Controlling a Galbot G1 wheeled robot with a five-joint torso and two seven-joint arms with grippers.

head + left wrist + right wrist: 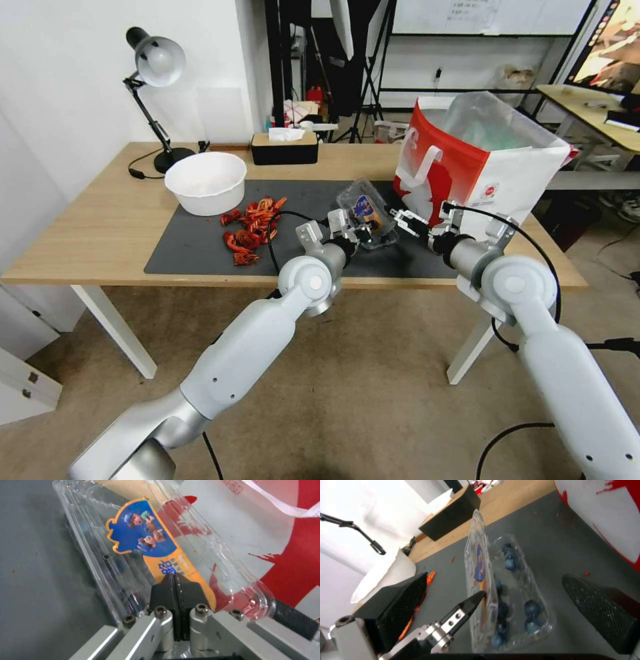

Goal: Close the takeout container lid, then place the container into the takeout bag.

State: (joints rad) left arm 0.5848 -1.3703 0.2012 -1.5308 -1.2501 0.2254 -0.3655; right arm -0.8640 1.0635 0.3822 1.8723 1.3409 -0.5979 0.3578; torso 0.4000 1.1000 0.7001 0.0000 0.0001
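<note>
Takeout container (375, 230): it lies on the dark mat (200, 247), just beside the takeout bag; blue berries (532, 608) are in the lower half.
Lid (480, 567): it stands almost upright on its hinge, not closed, with the blue-and-orange label (146, 535) facing the left gripper.
Left gripper (353, 230): its black fingertips (175, 590) are pressed together and touch the lid near the label; they grasp nothing.
Right gripper (408, 223): its fingers are spread wide, empty, on the other side of the container.
Takeout bag (477, 160): it stands open on the table (100, 227), right of the container.
White bowl (205, 181): it stands well apart, on the mat's far left part.
</note>
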